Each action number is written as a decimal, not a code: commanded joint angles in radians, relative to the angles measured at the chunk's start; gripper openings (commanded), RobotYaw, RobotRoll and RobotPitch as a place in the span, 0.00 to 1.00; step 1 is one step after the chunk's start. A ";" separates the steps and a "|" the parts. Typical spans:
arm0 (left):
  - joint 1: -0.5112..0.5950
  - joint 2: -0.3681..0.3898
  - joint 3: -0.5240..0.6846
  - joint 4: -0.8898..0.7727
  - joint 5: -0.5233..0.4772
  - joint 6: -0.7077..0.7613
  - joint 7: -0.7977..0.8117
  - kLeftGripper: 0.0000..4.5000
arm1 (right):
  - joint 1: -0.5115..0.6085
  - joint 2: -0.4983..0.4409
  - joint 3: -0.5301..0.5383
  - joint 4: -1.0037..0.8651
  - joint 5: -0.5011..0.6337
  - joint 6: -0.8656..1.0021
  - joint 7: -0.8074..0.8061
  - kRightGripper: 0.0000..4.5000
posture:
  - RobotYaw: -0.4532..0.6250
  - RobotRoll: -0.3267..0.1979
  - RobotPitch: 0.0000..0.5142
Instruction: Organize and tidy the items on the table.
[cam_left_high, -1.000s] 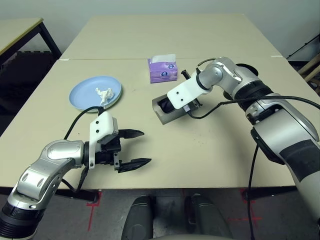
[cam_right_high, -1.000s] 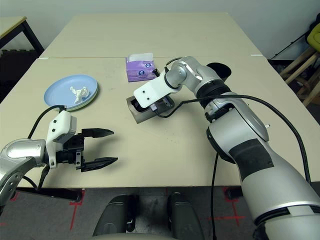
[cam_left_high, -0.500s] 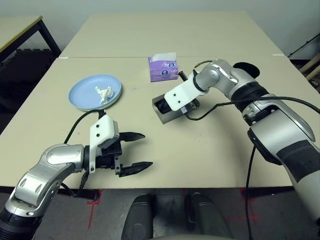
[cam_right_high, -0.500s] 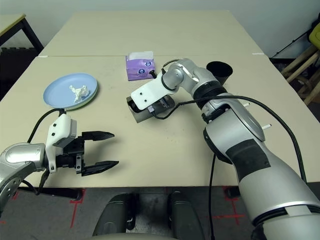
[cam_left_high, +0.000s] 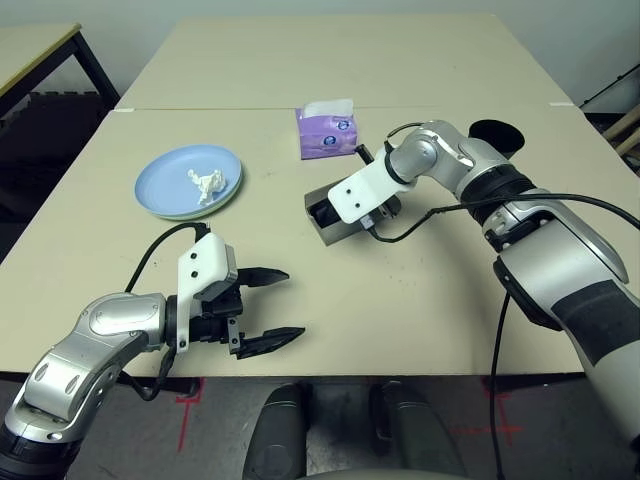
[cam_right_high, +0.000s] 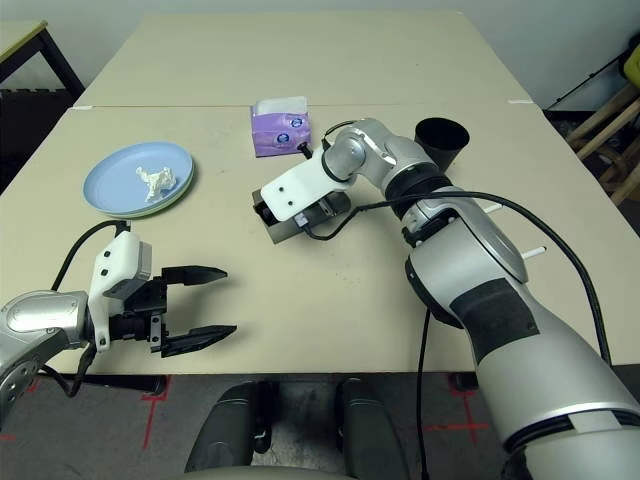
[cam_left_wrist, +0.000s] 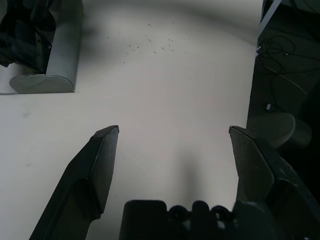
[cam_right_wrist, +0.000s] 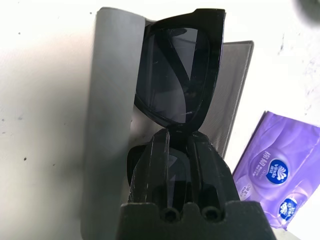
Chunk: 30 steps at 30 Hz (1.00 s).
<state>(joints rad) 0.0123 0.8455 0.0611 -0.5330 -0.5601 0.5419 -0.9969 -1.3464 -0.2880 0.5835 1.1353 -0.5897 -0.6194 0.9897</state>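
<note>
1. Lower left of the head view: the left gripper (cam_left_high: 268, 308) hangs over the table's (cam_left_high: 420, 300) near edge, jaws spread wide, gripping nothing.
2. Centre of the frame: the grey glasses case (cam_left_high: 338, 222) lies open on the table. The right gripper (cam_right_wrist: 176, 142), jaws clenched on the black sunglasses (cam_right_wrist: 178, 85), holds them at the case's open mouth, partly inside.
3. Centre left: the light blue plate (cam_left_high: 160, 183) holds the crumpled white paper wad (cam_left_high: 206, 185); a pale green plate (cam_right_high: 172, 203) rim peeks from beneath it.
4. Right edge: a white pen (cam_right_high: 533, 252) lies near the right arm.
5. Upper centre: a purple tissue pack (cam_left_high: 327, 131) stands just behind the case.
6. Upper right: the black cup (cam_right_high: 442, 141) stands upright.
7. Beyond a seam (cam_left_high: 200, 108) the table continues bare; a black-framed table (cam_left_high: 40, 50) stands at upper left.
</note>
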 joint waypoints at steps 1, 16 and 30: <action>-0.004 0.009 0.002 0.000 -0.010 0.007 -0.007 1.00 | 0.022 -0.010 0.003 -0.007 0.007 -0.002 0.027 0.10 | 0.59 0.62 0.29; -0.018 0.004 -0.012 0.015 -0.004 0.002 -0.014 1.00 | 0.034 -0.023 -0.032 -0.057 0.048 0.088 0.106 0.90 | 0.58 0.62 0.28; -0.110 -0.005 -0.057 0.104 0.026 -0.034 -0.060 1.00 | 0.000 -0.096 -0.142 -0.173 0.182 0.238 0.229 0.99 | 0.52 0.62 0.22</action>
<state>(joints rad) -0.0910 0.8417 0.0186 -0.4444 -0.5470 0.5217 -1.0428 -1.3324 -0.3757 0.4579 0.9814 -0.4278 -0.4037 1.2044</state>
